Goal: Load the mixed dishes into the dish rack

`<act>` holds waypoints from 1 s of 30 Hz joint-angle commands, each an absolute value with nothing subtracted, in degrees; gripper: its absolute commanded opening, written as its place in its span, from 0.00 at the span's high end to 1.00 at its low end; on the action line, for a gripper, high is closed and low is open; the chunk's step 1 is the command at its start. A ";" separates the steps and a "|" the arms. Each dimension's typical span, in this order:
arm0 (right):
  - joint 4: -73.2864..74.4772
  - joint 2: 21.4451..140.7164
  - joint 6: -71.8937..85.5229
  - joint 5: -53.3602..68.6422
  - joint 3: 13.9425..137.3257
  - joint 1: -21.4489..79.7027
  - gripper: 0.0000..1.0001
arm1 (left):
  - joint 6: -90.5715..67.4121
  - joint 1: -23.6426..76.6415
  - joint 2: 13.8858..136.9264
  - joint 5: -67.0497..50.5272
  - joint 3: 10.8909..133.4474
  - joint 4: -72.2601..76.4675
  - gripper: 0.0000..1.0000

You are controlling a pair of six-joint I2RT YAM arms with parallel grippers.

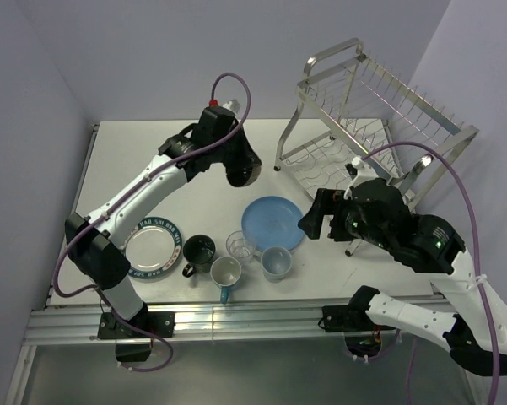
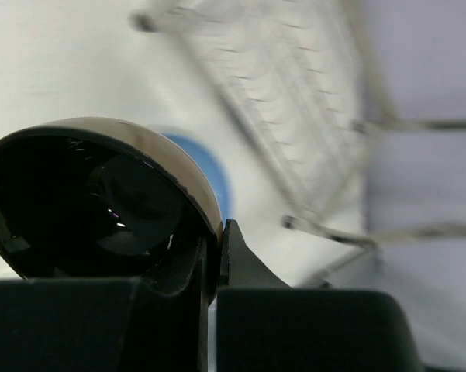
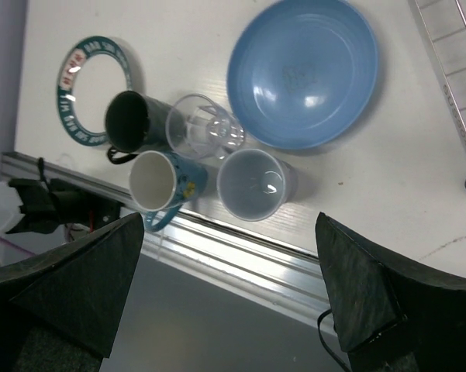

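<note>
as it seems bound for the dish rack [image 1: 371, 110], left gripper [image 2: 213, 252] clamps the black bowl [image 2: 93, 209] by its rim; right gripper [image 3: 229, 267] gapes empty.

Left gripper [image 2: 215, 260] pinched closed, arm extended; right gripper [image 1: 310, 221] spread wide.

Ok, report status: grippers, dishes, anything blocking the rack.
Left gripper shut on rim of black bowl, bowl tipped sideways. Right gripper open, empty, above light-blue cup. Dish rack holds nothing yet. Nothing between bowl and rack.
</note>
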State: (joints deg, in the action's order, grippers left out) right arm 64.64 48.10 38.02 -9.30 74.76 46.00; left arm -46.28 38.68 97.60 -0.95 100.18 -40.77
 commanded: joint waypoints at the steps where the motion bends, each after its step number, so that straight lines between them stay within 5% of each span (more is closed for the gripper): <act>1: 63.99 47.02 37.53 -8.44 79.88 46.49 0.02 | -49.55 38.94 96.68 -19.65 96.78 -24.29 1.00; 7: 64.42 45.35 37.88 -8.44 84.64 46.49 0.02 | -62.28 39.11 98.78 -37.67 87.63 4.14 1.00; 19: 66.44 44.21 39.29 -9.40 86.31 46.49 0.02 | -87.24 44.03 115.92 -47.55 92.28 36.98 1.00; 30: 67.06 42.54 41.39 -9.76 86.22 46.49 0.02 | -85.70 47.64 124.62 -48.78 99.66 34.37 1.00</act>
